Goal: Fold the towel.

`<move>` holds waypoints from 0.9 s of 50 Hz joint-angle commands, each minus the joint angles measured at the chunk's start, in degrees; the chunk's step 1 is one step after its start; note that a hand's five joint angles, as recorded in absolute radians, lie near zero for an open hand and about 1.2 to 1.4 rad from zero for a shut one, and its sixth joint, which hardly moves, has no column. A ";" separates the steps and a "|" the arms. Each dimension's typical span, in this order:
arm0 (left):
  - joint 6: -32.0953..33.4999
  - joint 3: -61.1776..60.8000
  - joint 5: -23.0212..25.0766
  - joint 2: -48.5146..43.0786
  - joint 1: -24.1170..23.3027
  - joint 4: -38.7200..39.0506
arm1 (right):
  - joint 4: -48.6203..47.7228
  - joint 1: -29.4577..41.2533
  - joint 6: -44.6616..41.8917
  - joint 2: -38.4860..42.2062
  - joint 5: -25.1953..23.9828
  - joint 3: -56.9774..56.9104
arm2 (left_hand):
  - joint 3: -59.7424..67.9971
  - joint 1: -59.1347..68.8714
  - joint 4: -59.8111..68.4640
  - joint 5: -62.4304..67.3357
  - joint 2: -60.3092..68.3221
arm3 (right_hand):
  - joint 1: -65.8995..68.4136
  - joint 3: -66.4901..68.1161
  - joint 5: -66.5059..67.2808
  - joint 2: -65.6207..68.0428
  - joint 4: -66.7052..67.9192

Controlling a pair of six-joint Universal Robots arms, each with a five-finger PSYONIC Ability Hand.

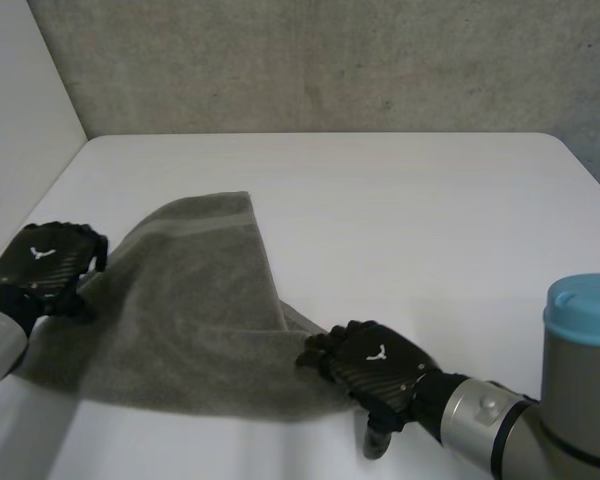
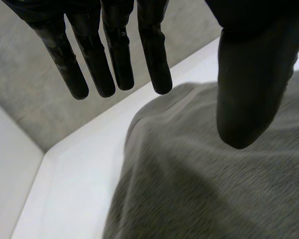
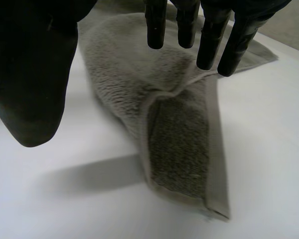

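As my left hand [image 1: 48,262] moves at the left edge of the towel [image 1: 195,310], its fingers [image 2: 114,55] are straight and lie side by side. The thumb stands well apart from them and nothing is held between. Seen from my left wrist, the grey cloth lies under the thumb, and the fingertips point past its edge toward the white surface [image 1: 410,220]. Whether the palm touches the cloth, I cannot tell.

My right hand [image 1: 375,362] is at the near right corner of the towel, on the side closest to me. Its fingers [image 3: 209,40] are straight as well and the thumb is far from them, so this hand is also wide and grips nothing. The fingertips are just at the hem, where the cloth makes a small raised crease. Under the palm one flap is turned over and shows a flat woven border around a rougher middle.

The towel lies on the near left part of the surface, between my two hands. It is not spread as a rectangle. It looks more like a rough triangle, with a rounded far corner and a hemmed edge running from that corner down to my right hand.

My right arm [image 1: 585,310], with its grey joint and light-blue cap, is at the near right. A grey concrete wall [image 1: 330,60] stands behind the surface.
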 commanded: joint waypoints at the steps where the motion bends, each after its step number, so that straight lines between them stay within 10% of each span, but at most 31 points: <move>1: 1.07 3.67 0.31 -8.10 3.64 -0.08 | -3.52 2.56 -0.05 2.05 0.32 0.96 | -1.12 -2.30 -0.90 -1.39 -3.22 | -3.34 -3.23 -3.48 -3.66 -3.94; 16: 13.20 2.98 -0.30 -13.91 4.43 -0.43 | -6.16 2.91 -1.01 2.31 1.72 1.85 | -1.96 -3.14 -1.74 -2.23 -4.06 | 19.09 19.20 18.94 18.77 18.49; 24: 13.38 2.71 -0.48 -13.30 5.05 -1.66 | -6.16 2.57 -1.02 2.31 1.64 1.32 | -1.80 -2.98 -1.57 -2.07 -3.90 | 65.95 66.06 65.81 65.63 65.35; 32: 13.56 2.36 -0.39 -12.86 4.87 -2.27 | -6.34 2.13 -1.02 2.31 1.72 1.05 | 48.53 47.35 48.76 48.26 46.43 | 66.66 66.77 66.52 66.34 66.06; 45: 11.62 3.06 1.19 -6.97 1.18 -16.86 | -5.99 -2.18 -0.93 0.20 5.42 -3.69 | 48.65 47.47 48.87 48.38 46.55 | 66.66 66.77 66.52 66.34 66.06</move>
